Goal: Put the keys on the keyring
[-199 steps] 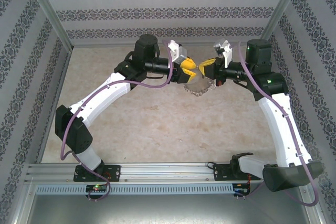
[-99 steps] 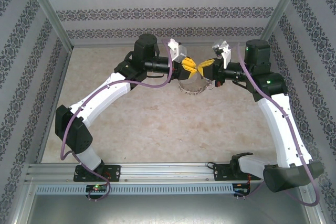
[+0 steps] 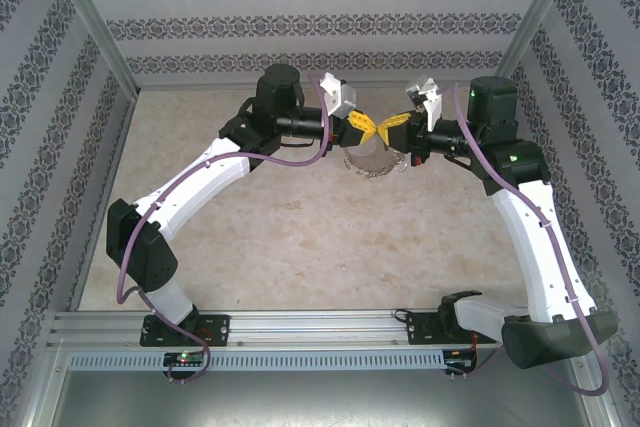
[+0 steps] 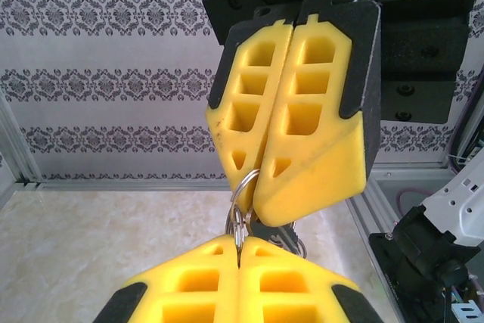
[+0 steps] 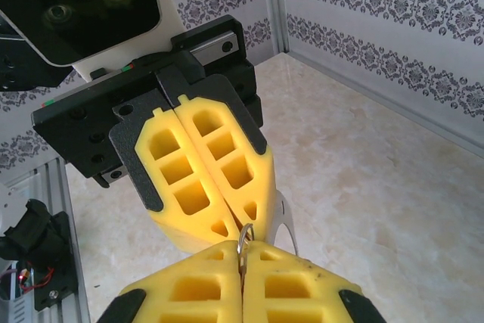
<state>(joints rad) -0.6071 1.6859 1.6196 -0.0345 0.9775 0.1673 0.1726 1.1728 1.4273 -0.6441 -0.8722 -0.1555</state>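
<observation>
Yellow fingertips meet tip to tip over the far middle of the table [image 3: 300, 237], with the keyring [image 3: 368, 161] slung between them.
From above, the left gripper [image 3: 366, 128] and the right gripper [image 3: 388, 126] point straight at each other, both clenched, their tips touching. The keyring, a thin grey hoop fringed with little loops, hangs just under that meeting point. In the left wrist view a small silvery wire loop [image 4: 236, 196] on its rim runs into the seam of each pair of fingers, pinched from both ends. Whether a key is on it cannot be told.
</observation>
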